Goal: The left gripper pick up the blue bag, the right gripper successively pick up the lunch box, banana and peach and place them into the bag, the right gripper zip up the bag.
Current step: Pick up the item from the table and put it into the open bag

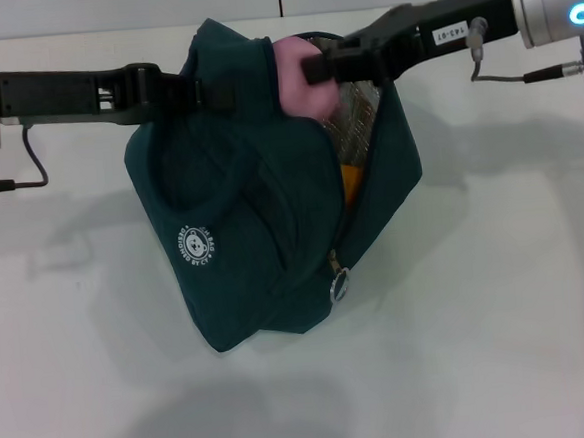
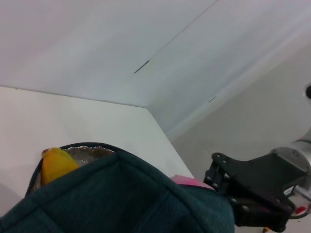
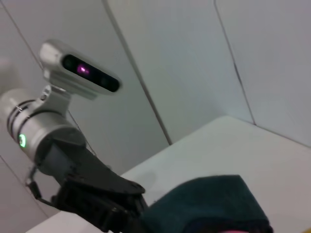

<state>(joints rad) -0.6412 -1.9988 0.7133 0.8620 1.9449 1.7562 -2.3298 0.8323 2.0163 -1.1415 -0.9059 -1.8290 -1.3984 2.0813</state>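
Note:
The blue bag (image 1: 262, 221) hangs above the table, its mouth open and showing silver foil lining (image 1: 360, 109). My left gripper (image 1: 206, 91) is shut on the bag's upper edge and holds it up. The pink peach (image 1: 300, 78) sits at the bag's mouth with my right gripper (image 1: 315, 67) close to it. The banana (image 1: 353, 181) lies inside the bag, and its yellow end (image 2: 56, 165) pokes out in the left wrist view. A metal ring zipper pull (image 1: 339, 288) dangles low on the bag. The lunch box is hidden.
The white table (image 1: 501, 345) spreads under and around the hanging bag, with a white wall behind. My left arm (image 3: 29, 131) with its green light and the bag's top (image 3: 209, 204) fill the right wrist view.

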